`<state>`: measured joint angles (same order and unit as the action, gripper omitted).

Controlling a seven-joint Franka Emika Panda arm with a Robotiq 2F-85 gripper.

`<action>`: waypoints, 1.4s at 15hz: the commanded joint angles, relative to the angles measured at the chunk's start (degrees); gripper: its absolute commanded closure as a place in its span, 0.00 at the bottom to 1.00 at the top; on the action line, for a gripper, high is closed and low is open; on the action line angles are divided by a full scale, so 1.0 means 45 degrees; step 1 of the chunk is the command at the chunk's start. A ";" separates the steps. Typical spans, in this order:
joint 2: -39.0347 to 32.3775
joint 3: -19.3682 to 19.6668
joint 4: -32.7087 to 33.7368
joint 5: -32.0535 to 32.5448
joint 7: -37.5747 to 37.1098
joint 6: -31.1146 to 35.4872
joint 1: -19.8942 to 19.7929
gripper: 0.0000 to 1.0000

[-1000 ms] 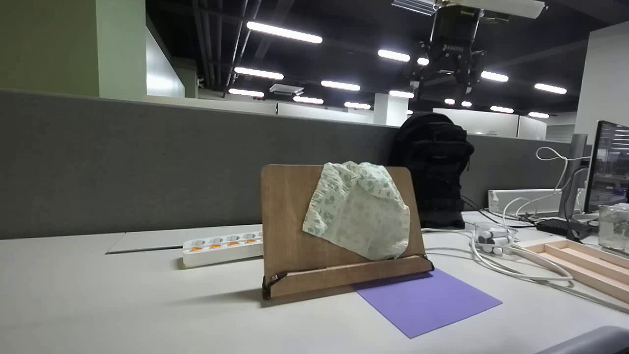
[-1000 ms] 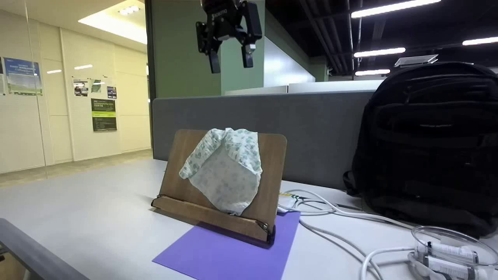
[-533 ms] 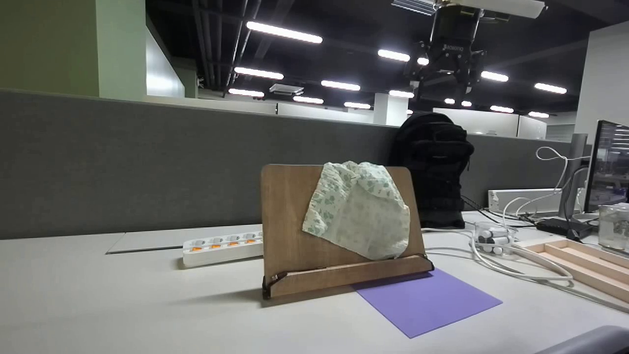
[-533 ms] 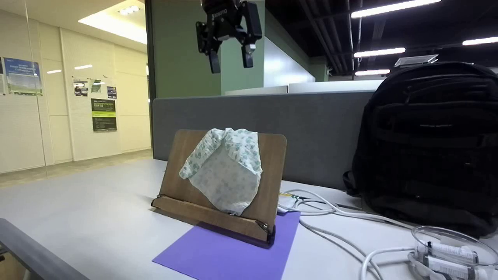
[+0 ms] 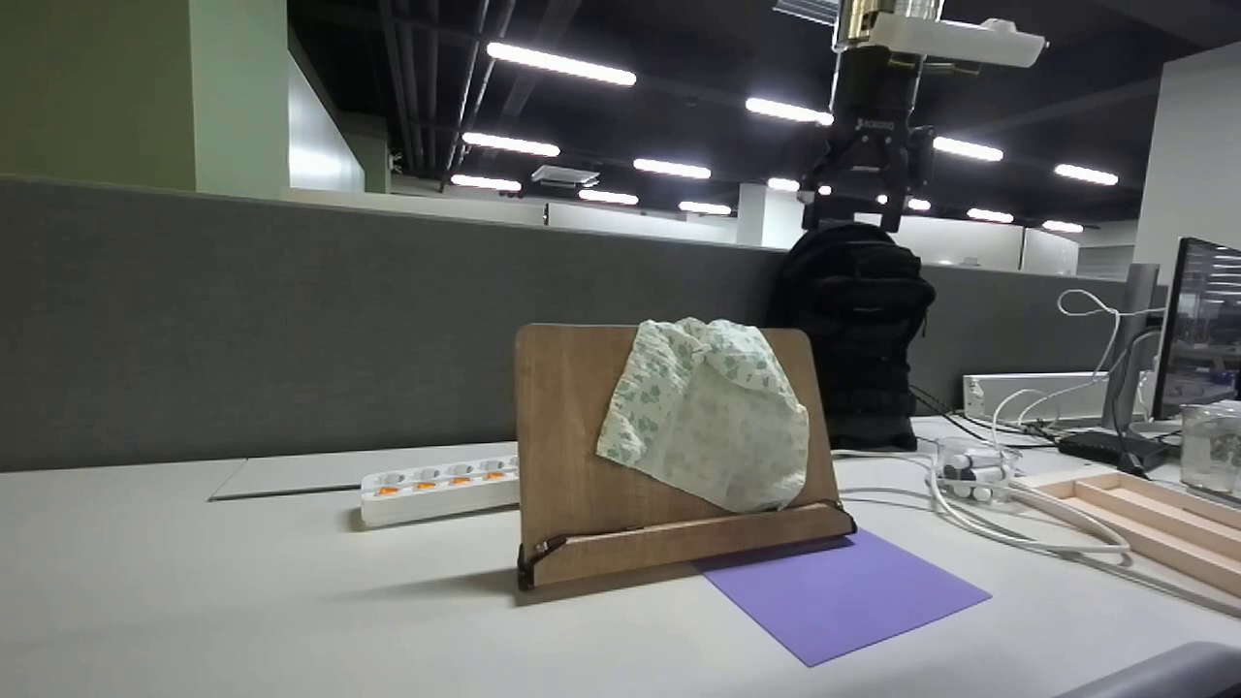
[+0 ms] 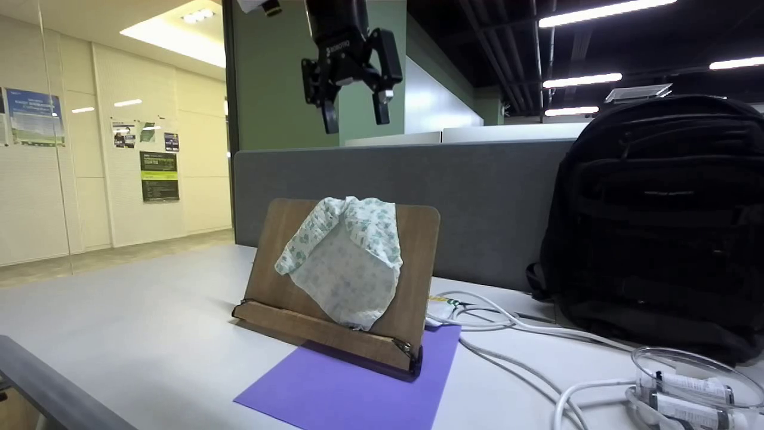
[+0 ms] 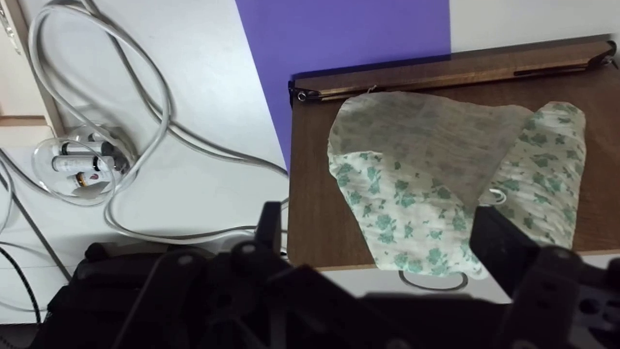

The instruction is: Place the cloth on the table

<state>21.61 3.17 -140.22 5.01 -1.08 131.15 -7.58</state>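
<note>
Your gripper (image 6: 356, 119) hangs high over the table (image 5: 242, 591), unclenched, its two fingers (image 6: 381, 108) well apart, and it is clear of the cloth (image 5: 717, 427). Against half a second ago, you have it lower in both exterior views. In an exterior view it also sits a little further to the left of the picture, more of the arm (image 5: 855, 21) shows above it, and its tips now come level with the top of the backpack (image 5: 858, 320). The gap between the fingers looks the same as it was.

Your cloth has not shifted since then. It is draped over the top edge of the stand (image 5: 572, 436) and hangs down the tilted front to about the ledge (image 5: 688, 545), with leaf-patterned flaps at both sides and a greyer part between them. Whether its lowest edge touches the ledge, you cannot tell from here. In the wrist view you look down on it past the fingers, one of which crosses in front of its edge.

The stand has stayed put too, with one end on the purple sheet (image 5: 853, 601). You have the power strip (image 5: 436, 499) running partly out of sight behind it, and the backpack further back, in front of the grey divider (image 5: 271, 330). Near the backpack a white cable (image 6: 537, 328) loops across the table by a clear dish (image 6: 647, 369) holding vials (image 6: 689, 411).
</note>
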 commanded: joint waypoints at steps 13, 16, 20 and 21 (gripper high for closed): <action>-0.4373 -0.0379 0.1863 -0.2900 0.1627 0.2098 0.1478 0.00; -0.4944 -0.0413 0.2317 -0.3727 0.2625 0.2192 0.1398 0.00; -0.5567 -0.0517 0.2781 -0.4316 0.3740 0.2111 0.1307 0.00; -0.5697 -0.0548 0.2860 -0.4390 0.4017 0.2115 0.1288 0.00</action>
<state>-1.71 0.74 -130.08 -12.91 13.67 141.33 -1.67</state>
